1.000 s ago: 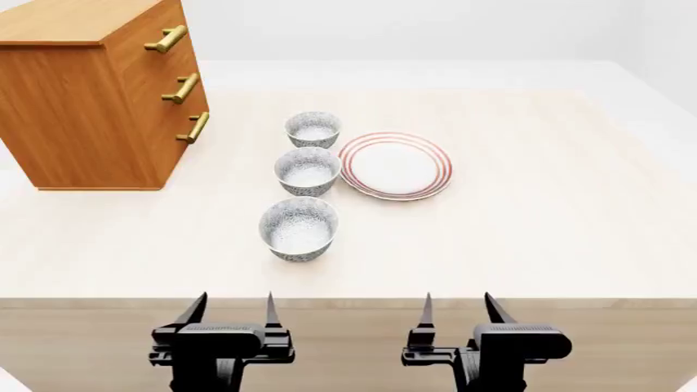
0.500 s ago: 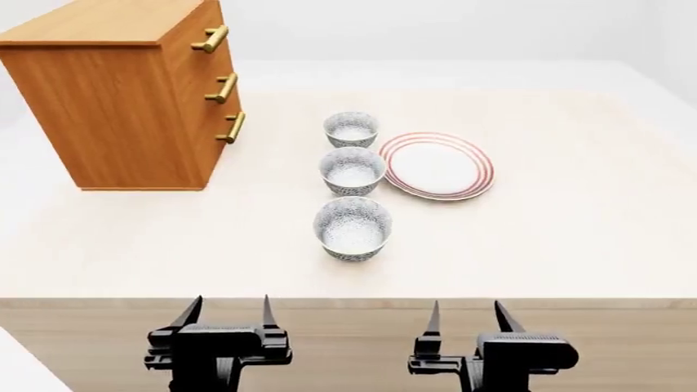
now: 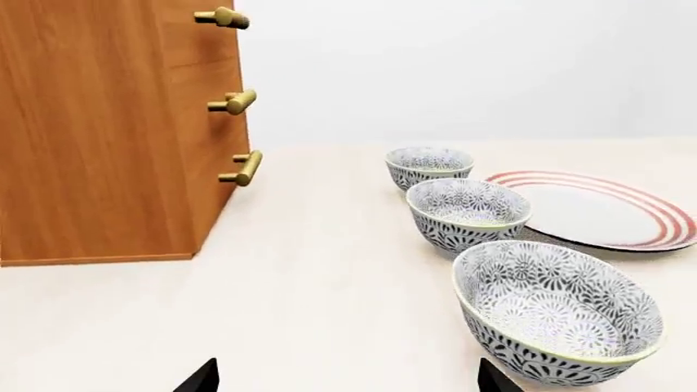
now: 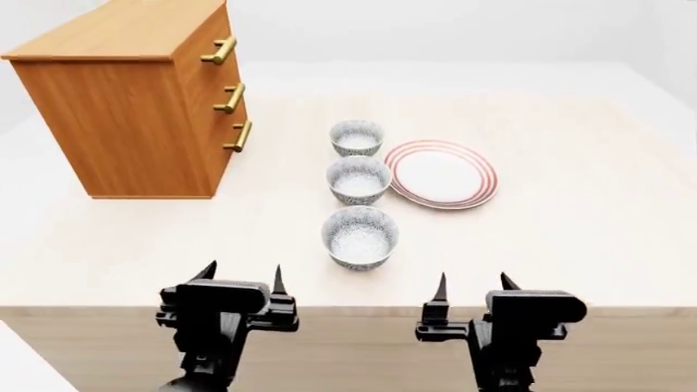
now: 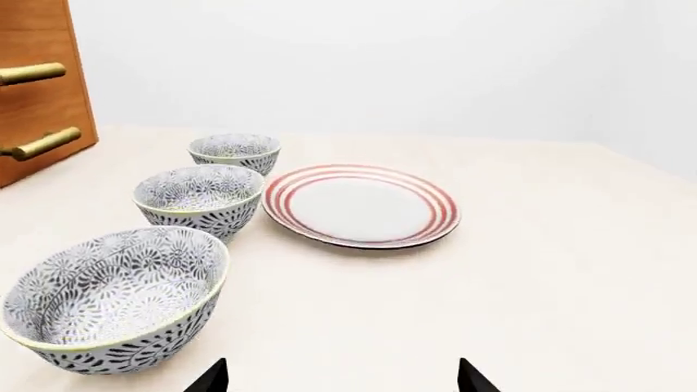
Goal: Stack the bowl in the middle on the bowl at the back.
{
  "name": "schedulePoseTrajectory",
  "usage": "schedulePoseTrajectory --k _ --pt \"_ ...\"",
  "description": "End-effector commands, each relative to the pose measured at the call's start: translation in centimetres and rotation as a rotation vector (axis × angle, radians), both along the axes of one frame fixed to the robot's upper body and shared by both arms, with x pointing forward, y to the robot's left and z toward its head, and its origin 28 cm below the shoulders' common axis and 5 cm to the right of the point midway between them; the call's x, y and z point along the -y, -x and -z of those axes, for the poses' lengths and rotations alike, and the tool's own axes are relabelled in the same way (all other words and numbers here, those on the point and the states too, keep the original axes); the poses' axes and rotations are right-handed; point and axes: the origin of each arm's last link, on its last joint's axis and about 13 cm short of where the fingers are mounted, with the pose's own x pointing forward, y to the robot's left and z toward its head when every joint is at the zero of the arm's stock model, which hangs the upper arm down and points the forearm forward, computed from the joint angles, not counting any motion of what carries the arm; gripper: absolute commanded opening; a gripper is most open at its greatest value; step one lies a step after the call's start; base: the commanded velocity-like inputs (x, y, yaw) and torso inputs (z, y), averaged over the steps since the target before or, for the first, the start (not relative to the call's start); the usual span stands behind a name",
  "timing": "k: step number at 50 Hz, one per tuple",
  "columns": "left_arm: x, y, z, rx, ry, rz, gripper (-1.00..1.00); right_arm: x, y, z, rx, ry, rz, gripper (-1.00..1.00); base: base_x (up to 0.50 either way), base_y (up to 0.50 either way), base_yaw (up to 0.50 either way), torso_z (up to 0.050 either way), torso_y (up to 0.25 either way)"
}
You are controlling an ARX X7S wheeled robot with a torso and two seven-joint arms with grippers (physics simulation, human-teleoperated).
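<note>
Three grey-and-white patterned bowls stand in a row on the pale table. The bowl in the middle (image 4: 358, 180) (image 3: 468, 213) (image 5: 199, 199) sits between the bowl at the back (image 4: 357, 137) (image 3: 429, 167) (image 5: 234, 153) and a larger-looking front bowl (image 4: 360, 237) (image 3: 557, 310) (image 5: 114, 298). All three are upright and apart from each other. My left gripper (image 4: 241, 278) (image 3: 346, 377) hovers open at the table's near edge, left of the front bowl. To that bowl's right, my right gripper (image 4: 474, 285) (image 5: 342, 377) is open too. Neither holds anything.
A flat white plate with red rings (image 4: 440, 174) (image 5: 360, 205) (image 3: 601, 210) lies right of the middle and back bowls. A wooden chest of drawers with brass handles (image 4: 136, 98) (image 3: 104, 122) stands at the left. The table's front edge (image 4: 348, 308) runs under both grippers.
The view has shifted, so chest, bowls and plate sit slightly farther right and lower. Both grippers have risen and moved forward to the table's near edge. The bowls have not moved.
</note>
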Motion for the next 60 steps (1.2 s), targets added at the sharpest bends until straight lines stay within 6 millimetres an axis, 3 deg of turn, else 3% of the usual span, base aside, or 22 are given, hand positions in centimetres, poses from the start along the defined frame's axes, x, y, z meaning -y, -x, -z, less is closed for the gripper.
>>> schedulePoseTrajectory --k 1,11,16,27,48,60 --pt "-0.1 -3.7 -4.3 -0.001 -0.009 0.046 1.0 0.9 -2.3 -4.6 -0.022 0.023 -0.041 1.0 0.0 0.0 0.0 0.05 0.0" --pt "0.3 -7.4 -8.4 -0.004 -0.053 0.051 1.0 1.6 -4.3 -8.4 -0.01 0.062 -0.052 1.0 0.0 0.0 0.0 0.05 0.0" --pt "0.7 -8.8 -9.5 -0.042 -0.068 0.053 1.0 1.5 -5.0 -9.8 0.007 0.094 -0.058 1.0 0.02 0.0 0.0 0.038 0.0" --pt "1.2 -9.3 -10.8 -0.09 -0.077 0.102 1.0 2.1 -5.9 -10.5 0.03 0.127 -0.06 1.0 0.4 -0.15 0.0 0.0 0.0" --pt "1.4 -10.1 -10.4 -0.166 -0.067 0.151 1.0 2.4 -5.9 -10.4 0.054 0.17 -0.042 1.0 0.5 -0.02 0.0 0.0 0.0" --pt "2.1 -10.3 -9.3 -0.435 -0.136 0.208 1.0 2.4 -6.2 -9.8 0.027 0.17 -0.04 1.0 0.05 0.0 0.0 0.0 0.001"
